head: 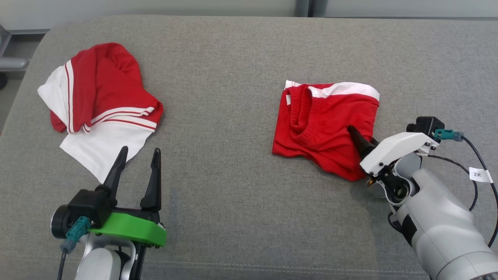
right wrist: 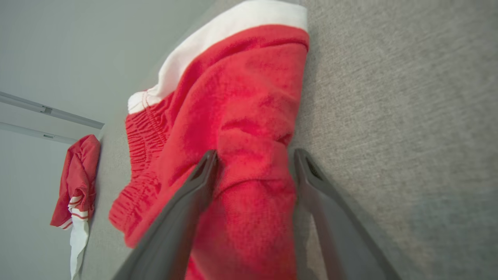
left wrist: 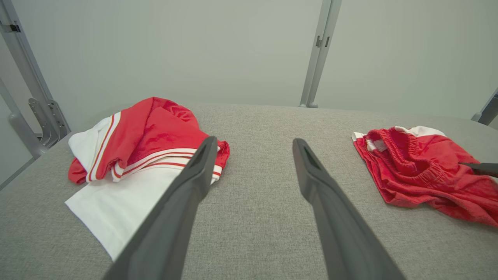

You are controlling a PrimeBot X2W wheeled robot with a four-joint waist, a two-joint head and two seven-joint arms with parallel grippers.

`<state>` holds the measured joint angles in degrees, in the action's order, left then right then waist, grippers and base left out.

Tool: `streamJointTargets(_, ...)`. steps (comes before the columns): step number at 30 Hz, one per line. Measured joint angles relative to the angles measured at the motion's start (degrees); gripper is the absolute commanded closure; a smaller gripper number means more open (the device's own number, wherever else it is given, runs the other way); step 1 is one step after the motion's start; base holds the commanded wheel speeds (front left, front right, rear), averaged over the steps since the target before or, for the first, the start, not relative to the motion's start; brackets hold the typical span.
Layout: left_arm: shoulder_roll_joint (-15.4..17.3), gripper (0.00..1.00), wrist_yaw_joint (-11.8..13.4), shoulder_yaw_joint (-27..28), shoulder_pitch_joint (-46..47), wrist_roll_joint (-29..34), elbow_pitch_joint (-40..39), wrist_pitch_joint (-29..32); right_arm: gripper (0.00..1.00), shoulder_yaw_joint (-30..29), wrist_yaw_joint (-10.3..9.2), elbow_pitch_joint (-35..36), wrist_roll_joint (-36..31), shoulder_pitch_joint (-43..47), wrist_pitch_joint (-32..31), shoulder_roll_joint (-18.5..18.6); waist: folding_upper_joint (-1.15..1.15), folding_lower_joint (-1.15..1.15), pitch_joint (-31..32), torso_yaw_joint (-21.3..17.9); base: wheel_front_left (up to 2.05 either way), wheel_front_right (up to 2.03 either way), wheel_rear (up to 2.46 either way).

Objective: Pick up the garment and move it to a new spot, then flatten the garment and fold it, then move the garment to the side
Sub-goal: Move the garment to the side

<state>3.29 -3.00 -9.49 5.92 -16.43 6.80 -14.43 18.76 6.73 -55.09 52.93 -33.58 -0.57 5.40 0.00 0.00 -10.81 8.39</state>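
The garment (head: 323, 116), a pair of crumpled red shorts with a white band and an elastic waist, lies right of the middle on the grey padded surface (head: 233, 77). My right gripper (head: 356, 136) rests low on its near right part. In the right wrist view the jaws of this gripper (right wrist: 255, 153) stand open, one on each side of a raised red fold of the shorts (right wrist: 241, 97). My left gripper (head: 140, 149) hovers open at the near left with nothing between its fingers; in the left wrist view the shorts (left wrist: 420, 171) lie far to the right of it (left wrist: 255, 142).
A second red and white striped garment (head: 101, 93) lies bunched at the far left, its white part just ahead of my left fingertips (left wrist: 202, 163). Metal frame posts (left wrist: 319, 50) stand beyond the far edge. A white-tagged cable (head: 480, 175) hangs by my right wrist.
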Motion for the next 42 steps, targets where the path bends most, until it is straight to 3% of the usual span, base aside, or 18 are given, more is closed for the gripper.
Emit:
streamJointTargets(1, 0.0, 0.0, 0.0, 0.0, 0.0, 0.0, 0.0, 0.0, 0.5, 0.0, 0.01, -0.1, 0.1, -0.4, 0.0, 0.0, 0.0, 0.0, 0.0, 0.0, 0.0, 0.0, 0.0)
streamJointTargets(2, 0.0, 0.0, 0.0, 0.0, 0.0, 0.0, 0.0, 0.0, 0.68, -0.1, 0.01, -0.3, 0.1, -0.7, 0.0, 0.0, 0.0, 0.0, 0.0, 0.1, 0.0, 0.0, 0.0)
streamJointTargets(3, 0.0, 0.0, 0.0, 0.1, 0.0, 0.0, 0.0, 0.0, 1.0, -0.1, 0.02, -0.4, 0.1, -1.0, 0.0, 0.0, 0.0, 0.0, 0.0, 0.1, 0.0, 0.0, 0.0)
streamJointTargets(17, 0.0, 0.0, 0.0, 1.0, 0.0, 0.1, -0.1, 0.0, 1.0, 2.8, 0.32, 0.6, -0.2, -3.5, 1.3, 1.2, 0.0, 0.0, 0.5, -1.6, 0.0, 0.0, 0.0)
streamJointTargets(33, 0.0, 0.0, -0.1, 1.0, 0.2, 0.3, -4.2, 0.0, 1.0, 6.6, 0.33, 4.5, -3.8, -9.9, 0.0, 16.0, 0.0, 0.0, -4.4, -3.9, 0.0, 0.0, 0.0)
streamJointTargets(42, 0.0, 0.0, -0.9, 0.5, 4.1, 0.9, -8.6, 0.0, 1.0, 6.4, 0.33, 5.8, -4.1, -12.8, 0.0, 22.0, 0.0, 0.0, -9.0, -4.8, 0.0, 0.0, 0.0)
